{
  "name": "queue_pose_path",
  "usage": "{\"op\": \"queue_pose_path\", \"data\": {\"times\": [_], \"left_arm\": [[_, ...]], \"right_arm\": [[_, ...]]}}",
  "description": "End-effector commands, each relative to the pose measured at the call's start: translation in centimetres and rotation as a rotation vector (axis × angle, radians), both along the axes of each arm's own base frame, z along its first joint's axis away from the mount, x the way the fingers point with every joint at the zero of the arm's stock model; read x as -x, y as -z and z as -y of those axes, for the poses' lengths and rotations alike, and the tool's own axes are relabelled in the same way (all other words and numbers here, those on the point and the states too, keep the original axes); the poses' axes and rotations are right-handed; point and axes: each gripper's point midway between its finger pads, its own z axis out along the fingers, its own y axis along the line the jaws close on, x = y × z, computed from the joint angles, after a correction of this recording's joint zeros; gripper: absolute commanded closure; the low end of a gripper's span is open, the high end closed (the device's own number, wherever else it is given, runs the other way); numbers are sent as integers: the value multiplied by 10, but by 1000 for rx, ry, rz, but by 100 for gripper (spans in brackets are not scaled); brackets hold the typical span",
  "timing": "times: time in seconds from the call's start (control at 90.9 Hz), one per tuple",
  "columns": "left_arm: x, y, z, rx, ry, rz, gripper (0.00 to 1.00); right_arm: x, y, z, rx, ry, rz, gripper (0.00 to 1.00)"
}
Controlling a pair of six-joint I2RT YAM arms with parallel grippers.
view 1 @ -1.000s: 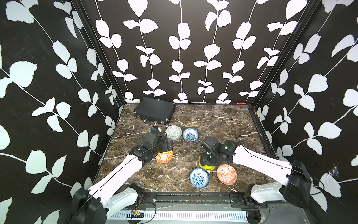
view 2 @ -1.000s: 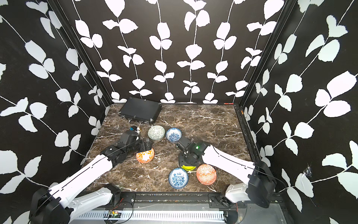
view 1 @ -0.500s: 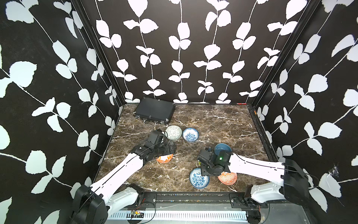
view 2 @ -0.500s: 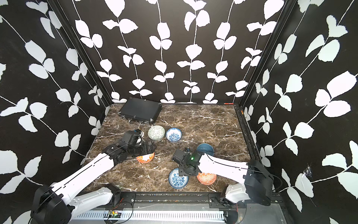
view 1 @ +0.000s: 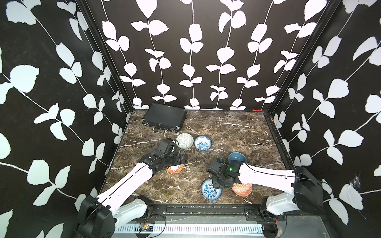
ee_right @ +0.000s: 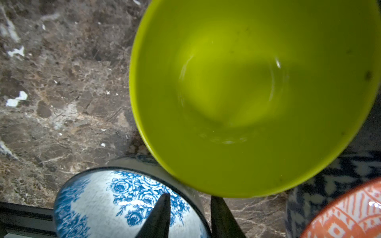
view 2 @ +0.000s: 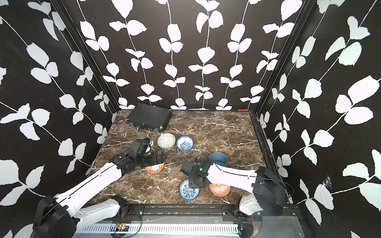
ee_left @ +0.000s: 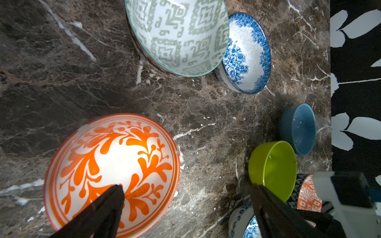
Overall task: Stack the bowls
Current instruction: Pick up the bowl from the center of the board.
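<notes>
White arms [view 1: 132, 179], black joints [view 1: 305, 191] (green LED [view 1: 230, 169]).

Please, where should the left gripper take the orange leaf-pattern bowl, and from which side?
The orange leaf-pattern bowl sits upright and open, probably too wide to span: pinch its rim from above, one finger inside, one outside. Its side facing the yellow bowl has bare table beside it.

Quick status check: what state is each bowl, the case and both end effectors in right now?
Left end effector: open, over orange-leaf bowl.
Right end effector: astride rim of near floral bowl, grip unclear.
Green-patterned bowl: nested on another bowl.
Far floral bowl: upright, unstacked.
Blue bowl: upright, unstacked.
Yellow bowl: upright, unstacked.
Orange-diamond bowl: upright.
Black case: closed.
</notes>
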Motion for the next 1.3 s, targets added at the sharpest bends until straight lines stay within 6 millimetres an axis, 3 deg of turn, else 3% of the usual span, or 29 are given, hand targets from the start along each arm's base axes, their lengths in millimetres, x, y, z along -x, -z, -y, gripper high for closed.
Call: {"op": "queue_pose_path", "data": {"times": [0.0,0.671,0.858,1.078,1.287], "left_arm": [[0,2,-5,-11,-17,-4,2],[-3,4,-4,-26,-13,-14,1],[-3,2,-4,-26,-15,-7,1],[-2,-7,-16,-26,-60,56,2],[1,-15,-24,-20,-90,105,2]], "right_arm": [[0,0,-4,16,-16,-2,66],[-1,3,-22,14,-83,-35,99],[-1,-3,-32,-5,-108,-34,100],[-10,-24,-37,-49,-89,3,100],[-43,-58,-32,-120,-45,39,100]]}}
